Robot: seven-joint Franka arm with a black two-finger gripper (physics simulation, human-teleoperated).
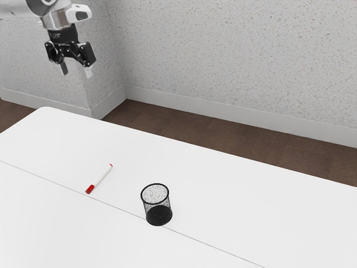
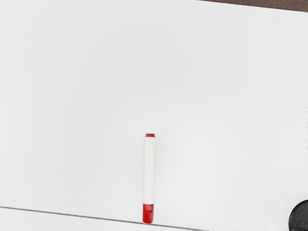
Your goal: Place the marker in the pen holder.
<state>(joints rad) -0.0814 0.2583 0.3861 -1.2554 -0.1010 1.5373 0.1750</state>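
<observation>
The end effector [image 1: 76, 73] hangs high (spread wide), pointing down.

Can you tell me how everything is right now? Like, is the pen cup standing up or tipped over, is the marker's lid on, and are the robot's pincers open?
White marker with red ends: lying flat on the table, red cap on.
Black round mesh pen holder: standing upright, empty.
Black two-finger pincer: open, empty, raised up high.
</observation>
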